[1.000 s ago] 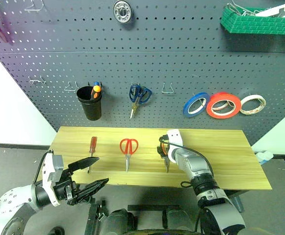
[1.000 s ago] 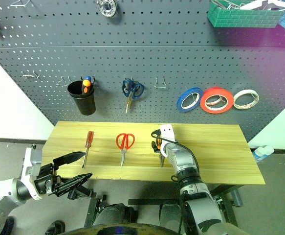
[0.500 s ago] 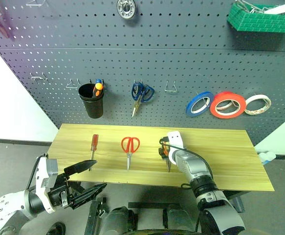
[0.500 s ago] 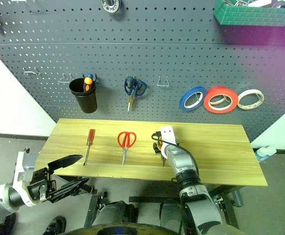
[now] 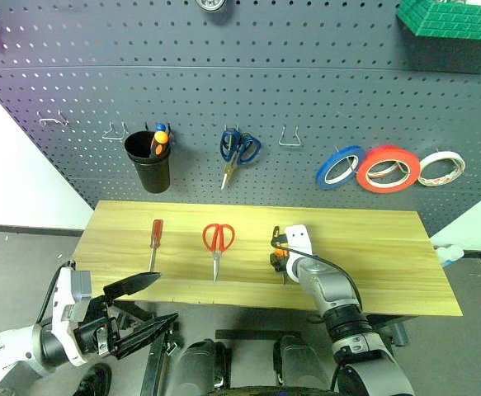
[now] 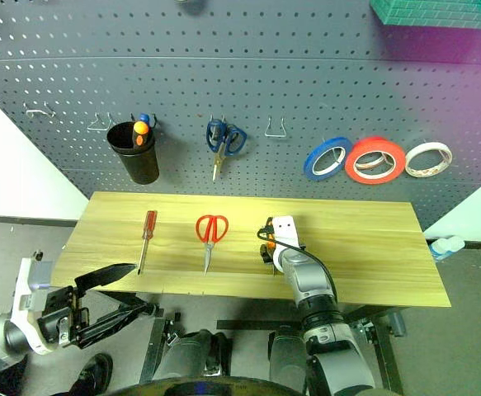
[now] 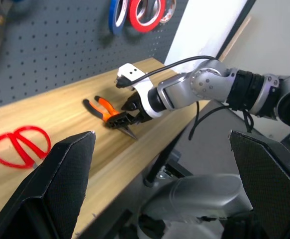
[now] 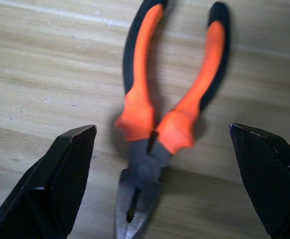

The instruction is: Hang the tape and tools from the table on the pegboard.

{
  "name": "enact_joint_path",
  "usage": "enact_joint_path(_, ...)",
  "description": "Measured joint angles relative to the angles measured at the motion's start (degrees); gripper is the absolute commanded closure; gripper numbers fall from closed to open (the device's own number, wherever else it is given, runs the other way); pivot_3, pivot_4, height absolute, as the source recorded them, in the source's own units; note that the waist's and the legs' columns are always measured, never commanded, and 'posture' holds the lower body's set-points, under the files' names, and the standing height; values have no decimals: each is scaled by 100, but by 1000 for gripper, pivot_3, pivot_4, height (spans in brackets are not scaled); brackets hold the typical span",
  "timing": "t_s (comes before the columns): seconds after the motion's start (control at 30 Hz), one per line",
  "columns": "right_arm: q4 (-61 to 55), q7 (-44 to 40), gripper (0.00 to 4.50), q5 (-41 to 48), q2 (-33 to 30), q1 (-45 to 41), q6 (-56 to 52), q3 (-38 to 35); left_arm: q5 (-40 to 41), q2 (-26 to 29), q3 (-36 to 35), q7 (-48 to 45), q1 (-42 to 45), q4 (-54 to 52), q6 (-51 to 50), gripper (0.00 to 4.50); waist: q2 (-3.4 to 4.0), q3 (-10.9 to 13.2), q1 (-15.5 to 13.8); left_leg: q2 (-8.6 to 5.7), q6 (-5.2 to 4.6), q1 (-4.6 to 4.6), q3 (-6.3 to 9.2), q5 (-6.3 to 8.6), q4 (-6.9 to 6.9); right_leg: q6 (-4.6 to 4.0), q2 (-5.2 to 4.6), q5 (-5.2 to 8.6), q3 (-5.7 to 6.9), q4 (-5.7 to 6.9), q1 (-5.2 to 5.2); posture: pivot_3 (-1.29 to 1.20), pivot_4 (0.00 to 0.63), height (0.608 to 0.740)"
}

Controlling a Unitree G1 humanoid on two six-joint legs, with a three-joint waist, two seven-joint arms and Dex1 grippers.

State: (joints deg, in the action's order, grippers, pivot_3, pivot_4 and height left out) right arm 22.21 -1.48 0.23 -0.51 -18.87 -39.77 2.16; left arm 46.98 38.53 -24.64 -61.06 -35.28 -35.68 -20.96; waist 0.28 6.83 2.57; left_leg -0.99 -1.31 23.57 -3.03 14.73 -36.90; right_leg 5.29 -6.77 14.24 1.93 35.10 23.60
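Note:
On the wooden table (image 5: 372, 256) lie a red-handled screwdriver (image 5: 153, 245), red-handled scissors (image 5: 218, 242) and orange-and-black pliers (image 8: 154, 129). My right gripper (image 5: 280, 266) hangs open just above the pliers, its fingers (image 8: 60, 179) on either side of the pliers' joint and apart from it. My left gripper (image 5: 167, 298) stands open and empty at the table's front left edge, below the screwdriver. The red-orange tape (image 5: 388, 168) hangs on the pegboard (image 5: 306, 91) at the right.
Also on the pegboard are a blue roll (image 5: 339, 166), a white roll (image 5: 440, 167), blue-handled scissors (image 5: 238, 151), a black cup (image 5: 148, 160), a bare wire hook (image 5: 288, 139) and a green basket (image 5: 450, 18) at top right.
The head view has shifted, so the pegboard sits differently in the picture. My left gripper has drawn back a little from the table's front edge. The right gripper stays over the pliers.

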Motion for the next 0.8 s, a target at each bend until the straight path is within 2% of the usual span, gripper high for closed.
enact_joint_path(0.27, 345, 24, 35, -1, 46, -236, 147, -28, 324, 48, -421, 191, 34, -89, -167, 0, -6, 37, -11, -1, 0, 59, 1, -3, -3, -1, 2, -1, 3, 6, 60, 36, 115, 740)
enact_joint_path(0.5, 870, 175, 35, -10, 37, -560, 392, -84, 531, 128, -798, 254, 9, -84, -361, 0, -9, 40, -8, -1, -9, 71, 0, -8, -5, -1, 1, -2, 4, 4, 68, 54, 125, 740)
enact_joint_path(0.8, 1112, 262, 35, -5, 39, -732, 462, -160, 627, 57, -814, 412, 264, -103, -452, 0, -9, 42, -21, -1, 0, 71, 1, -3, -6, -2, 1, -2, 4, 5, 67, 60, 124, 740)
